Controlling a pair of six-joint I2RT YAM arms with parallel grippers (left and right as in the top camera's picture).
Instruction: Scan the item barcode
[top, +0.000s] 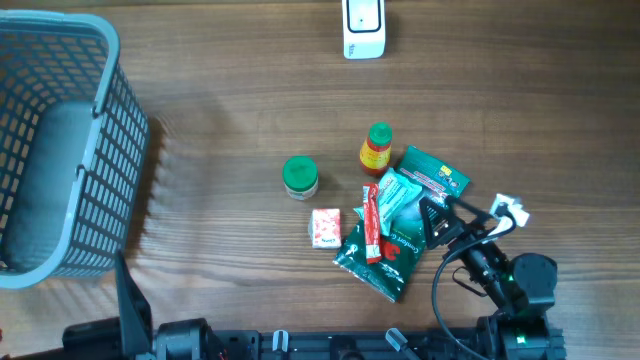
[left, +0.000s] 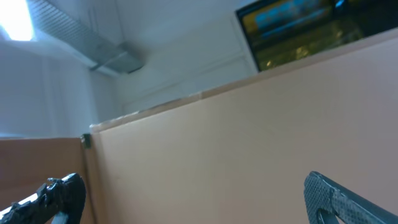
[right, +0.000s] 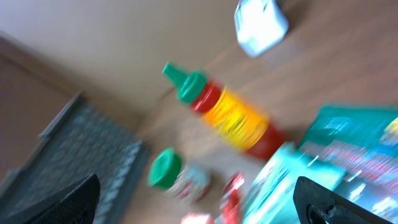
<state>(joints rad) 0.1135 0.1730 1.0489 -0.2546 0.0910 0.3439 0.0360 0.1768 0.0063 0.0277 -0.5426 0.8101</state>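
A white barcode scanner (top: 363, 28) stands at the table's far edge, and also shows as the blurred scanner (right: 261, 25) in the right wrist view. A cluster of items lies mid-table: a sauce bottle (top: 376, 150) with a green cap, a green-lidded jar (top: 299, 177), a small red-and-white box (top: 326, 228), a red sachet (top: 372, 222) and overlapping green packets (top: 400, 225). My right gripper (top: 437, 215) hovers open over the packets' right side, holding nothing. In its blurred view the right gripper (right: 196, 199) faces the bottle (right: 230, 115) and jar (right: 177, 177). My left gripper (left: 191, 193) is open and empty, facing a wall.
A grey slatted basket (top: 60, 150) stands at the left edge. The left arm (top: 130, 305) sits folded at the front left, and the right arm's base (top: 520, 290) is at the front right. A white camera mount is fixed to the right wrist.
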